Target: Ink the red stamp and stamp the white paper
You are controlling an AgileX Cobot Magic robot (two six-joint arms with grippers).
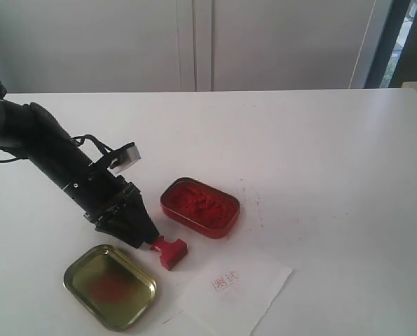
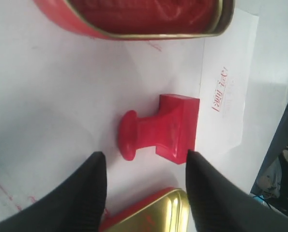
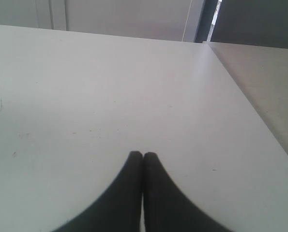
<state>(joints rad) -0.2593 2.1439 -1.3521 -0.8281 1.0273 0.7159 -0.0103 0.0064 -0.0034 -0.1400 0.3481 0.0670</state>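
Your left gripper [image 2: 144, 154] stands spread wide, gripping nothing: the small red plastic stamp [image 2: 175, 128] lies on its side (handle toward the jaws) just in front of the red rectangular tin of ink paste [image 1: 200, 206]. To the right of the stamp, the thin white square paper [image 1: 257, 290] bears a red print, so stamping looks done. Your right gripper [image 3: 143, 157] is pressed together, idle.
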